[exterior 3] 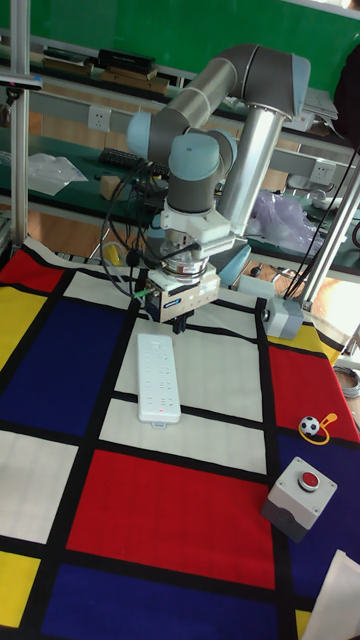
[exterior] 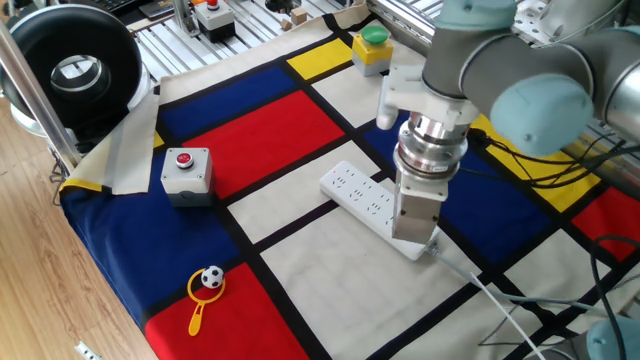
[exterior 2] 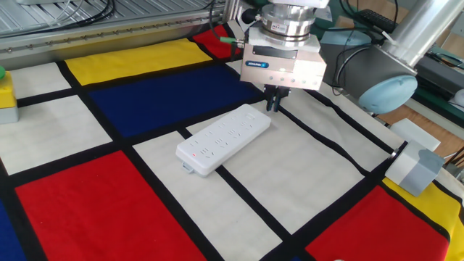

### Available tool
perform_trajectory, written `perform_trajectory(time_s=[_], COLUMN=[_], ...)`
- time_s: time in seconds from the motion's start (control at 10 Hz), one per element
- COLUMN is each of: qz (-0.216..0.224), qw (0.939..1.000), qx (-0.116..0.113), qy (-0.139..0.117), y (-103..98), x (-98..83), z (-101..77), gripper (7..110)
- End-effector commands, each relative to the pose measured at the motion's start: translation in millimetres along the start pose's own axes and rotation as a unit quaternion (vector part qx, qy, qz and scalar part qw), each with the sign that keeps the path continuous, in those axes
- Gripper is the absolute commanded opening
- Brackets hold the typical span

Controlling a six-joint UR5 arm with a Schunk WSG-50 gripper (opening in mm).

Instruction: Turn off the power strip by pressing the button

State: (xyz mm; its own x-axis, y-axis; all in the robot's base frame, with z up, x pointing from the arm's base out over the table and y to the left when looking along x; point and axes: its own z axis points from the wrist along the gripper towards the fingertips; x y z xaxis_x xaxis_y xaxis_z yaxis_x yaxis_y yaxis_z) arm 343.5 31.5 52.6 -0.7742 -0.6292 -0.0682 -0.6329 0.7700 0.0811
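Note:
The white power strip (exterior: 365, 198) (exterior 2: 220, 138) (exterior 3: 157, 376) lies flat on a white square of the chequered cloth. A small red light shows near one end of it (exterior 3: 160, 411). My gripper (exterior 2: 273, 107) (exterior 3: 179, 326) (exterior: 413, 232) hangs just over the opposite end, where the white cable (exterior: 478, 289) leaves. Its dark fingers are pressed together, with the tips close above the strip's end edge. They do not touch the casing. The button is too faint to make out, and in one fixed view the gripper body hides that end.
A red button on a grey box (exterior: 187, 170) (exterior 3: 303, 489) stands to one side. A green button on a yellow box (exterior: 371, 48) sits at the cloth's far edge. Also nearby are a small ball toy (exterior: 207, 285), a grey box (exterior 2: 415, 168) and loose cables (exterior: 560, 110).

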Motion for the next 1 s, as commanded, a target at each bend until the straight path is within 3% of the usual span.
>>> perform_trajectory(time_s=[0.0, 0.2, 0.3, 0.4, 0.5, 0.7, 0.8, 0.9], qz=[0.007, 0.064, 0.046, 0.001, -0.066, -0.138, -0.174, -0.204], qw=[0.9988, 0.9973, 0.9983, 0.9992, 0.9976, 0.9900, 0.9838, 0.9785], qx=[0.043, 0.008, -0.025, -0.040, -0.016, 0.007, 0.015, 0.009], qy=[-0.021, -0.034, -0.025, -0.008, 0.014, 0.029, 0.040, 0.028], y=[-20.8, -4.2, 12.6, 20.7, 8.1, -4.8, -10.2, -6.7], x=[-7.7, -14.2, -10.5, -1.6, 10.0, 16.3, 20.8, 15.1], z=[-1.2, -0.7, -0.7, -0.9, -0.3, -0.5, -1.0, -0.5], gripper=[7, 7, 7, 7, 7, 7, 7, 7])
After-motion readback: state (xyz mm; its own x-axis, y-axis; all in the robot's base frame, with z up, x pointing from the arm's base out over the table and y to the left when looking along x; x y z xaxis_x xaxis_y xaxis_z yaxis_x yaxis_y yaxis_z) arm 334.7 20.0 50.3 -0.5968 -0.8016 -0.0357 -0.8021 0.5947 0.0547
